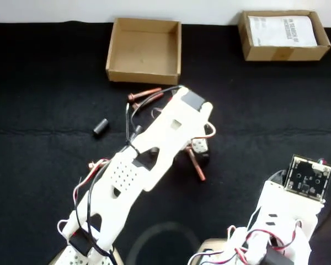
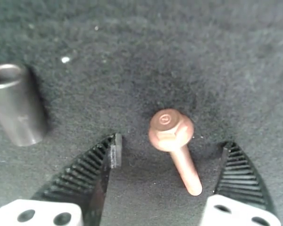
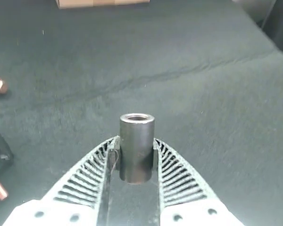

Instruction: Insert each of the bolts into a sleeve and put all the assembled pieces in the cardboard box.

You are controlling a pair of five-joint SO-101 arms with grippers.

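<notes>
My left arm (image 1: 154,149) lies across the middle of the high view and covers its own gripper. From above I make out just the shank of a copper flange bolt (image 1: 199,168) poking out beneath it. Through the left wrist camera, the left gripper (image 2: 171,148) has its fingers spread wide. The bolt lies on the cloth between them, touching neither, with its hex head farthest from the wrist. A dark steel sleeve (image 2: 16,106) lies just beside it, cut off at the picture's edge; I cannot match it to anything in the high view.

The right gripper (image 3: 136,142) is clamped on an upright threaded sleeve (image 3: 137,134), whose lower end is visible between the ribbed fingers. The right arm (image 1: 276,221) sits at the near right corner, partly out of frame.

Two more bolts lie just in front of the open cardboard box (image 1: 143,76), partly crossed by the left arm's cables. A loose sleeve (image 1: 101,127) lies on its side, well apart from the bolts.

A second box (image 1: 281,53) at the far right holds a white sheet (image 1: 281,30) with dark print too small for me to read.

The tabletop (image 1: 33,83) is covered in black cloth with a crease running across it, and a pale wall (image 1: 44,10) bounds its far edge.
</notes>
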